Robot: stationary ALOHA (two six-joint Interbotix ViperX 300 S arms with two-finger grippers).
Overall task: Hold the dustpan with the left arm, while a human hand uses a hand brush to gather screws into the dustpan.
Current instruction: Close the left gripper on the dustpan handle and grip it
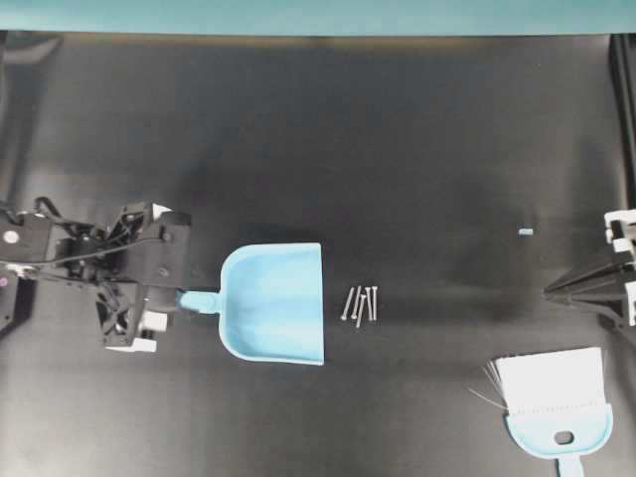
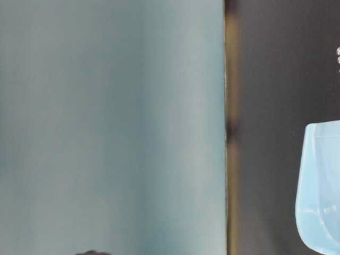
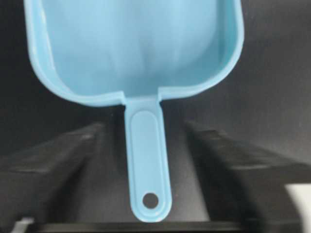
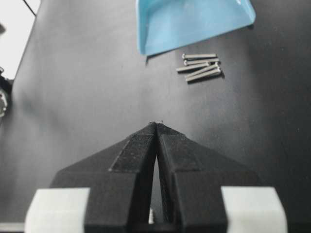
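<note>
The light blue dustpan (image 1: 275, 301) lay flat on the black counter (image 1: 397, 129), left of centre in the overhead view, its open mouth facing right and its slim handle (image 3: 148, 167) pointing left. The left pincer (image 1: 171, 302) stood wide open around that handle: in the left wrist view the two black fingers (image 3: 58, 160) sat on either side of it with clear gaps, touching nothing, the handle's hanging hole near the bottom of the frame. The left arm (image 1: 89, 258), black with exposed cables, reached in from the left edge.

Just beyond the pan's mouth lay the screws (image 1: 361, 303), about five thin grey ones bunched side by side, near the rim but apart from it. The right wrist view showed them in the same cluster below the pan's front edge.

The hand brush (image 1: 555, 402) rested well apart at the lower right, white bristles fanned toward the top of the frame, its handle running off the bottom edge. A tiny pale blue speck (image 1: 526, 232) sat alone at right. The right pincer (image 1: 550, 291) hovered at the right edge, its black fingers pressed together on nothing.
</note>
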